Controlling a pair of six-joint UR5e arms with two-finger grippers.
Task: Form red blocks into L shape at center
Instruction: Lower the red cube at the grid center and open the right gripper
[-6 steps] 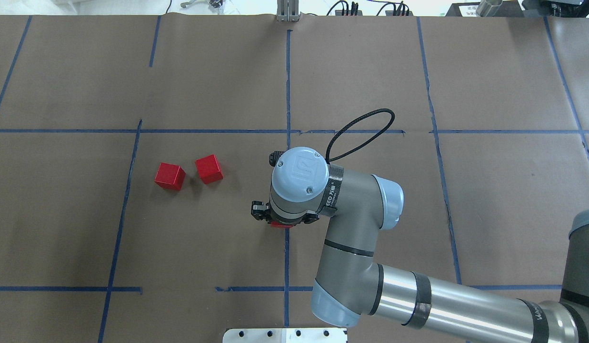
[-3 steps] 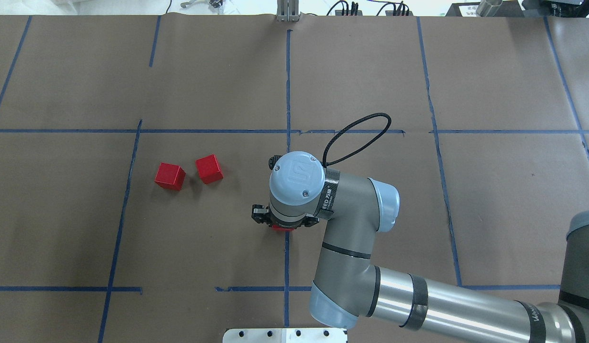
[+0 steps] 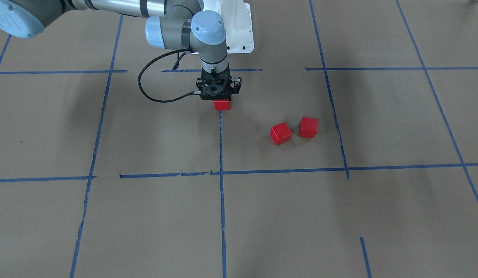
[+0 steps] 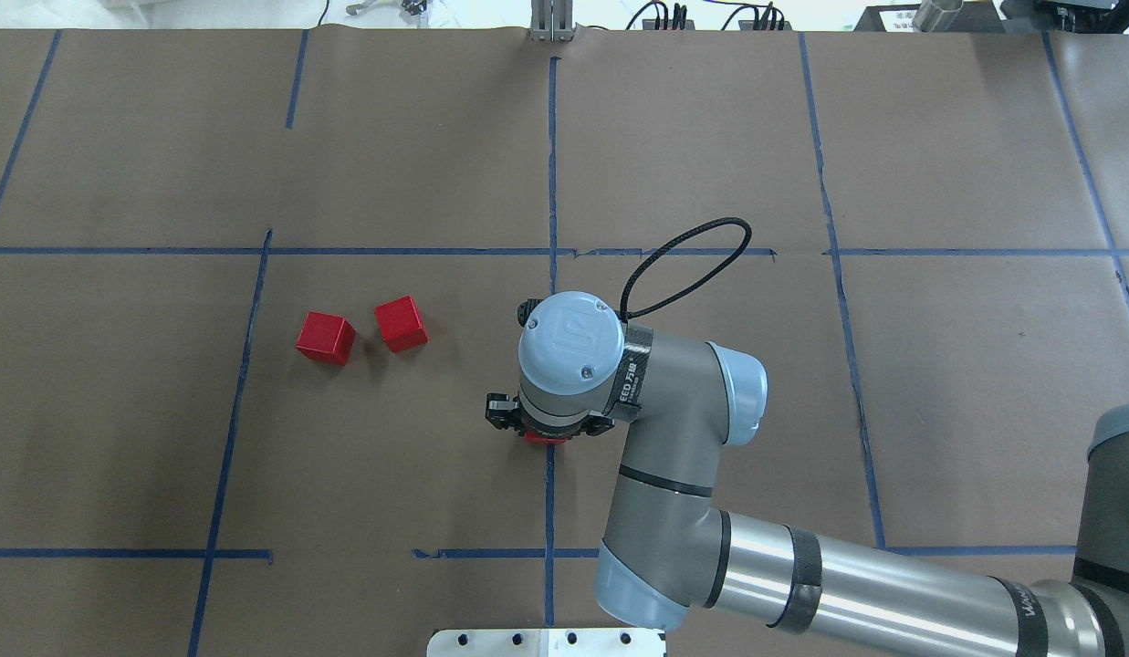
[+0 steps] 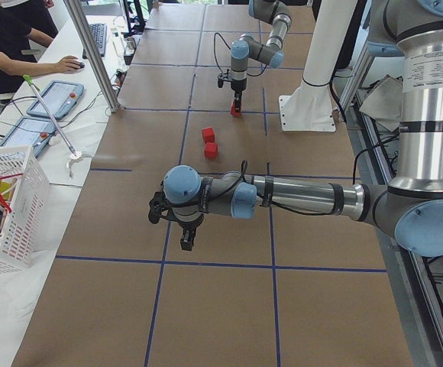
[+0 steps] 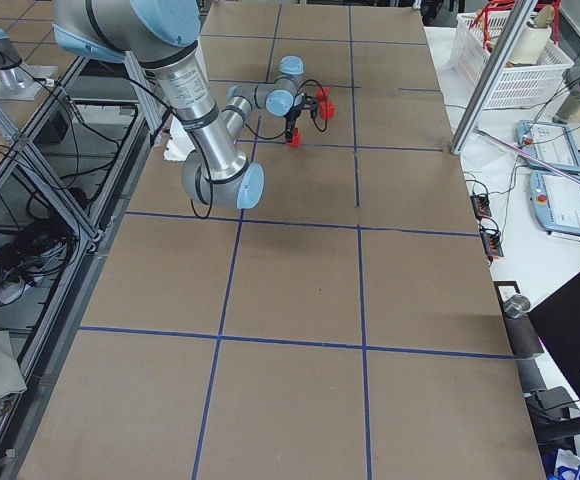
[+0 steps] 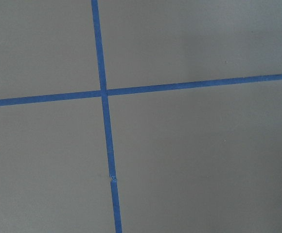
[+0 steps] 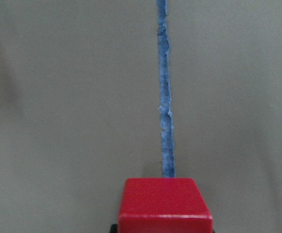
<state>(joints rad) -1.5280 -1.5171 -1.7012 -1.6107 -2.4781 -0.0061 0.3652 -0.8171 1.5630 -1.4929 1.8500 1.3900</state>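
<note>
My right gripper (image 3: 221, 99) points straight down and is shut on a red block (image 3: 221, 105), held at or just above the brown paper on the blue centre tape line (image 4: 549, 493). The block fills the bottom of the right wrist view (image 8: 165, 204) and peeks out under the wrist in the overhead view (image 4: 544, 438). Two more red blocks (image 4: 326, 338) (image 4: 401, 323) lie side by side, slightly apart, to the left of the gripper in the overhead view. My left gripper (image 5: 185, 243) hovers over bare paper far from the blocks; I cannot tell whether it is open or shut.
The right arm's black cable loop (image 4: 683, 265) sticks out behind the wrist. The white robot base plate (image 4: 546, 641) sits at the table's near edge. A metal post (image 5: 92, 53), a white basket (image 5: 8, 199) and operators' pendants stand beyond the far side.
My right wrist has moved slightly toward the robot and sunk lower, carrying the red block with it. The two loose blocks have not moved.
</note>
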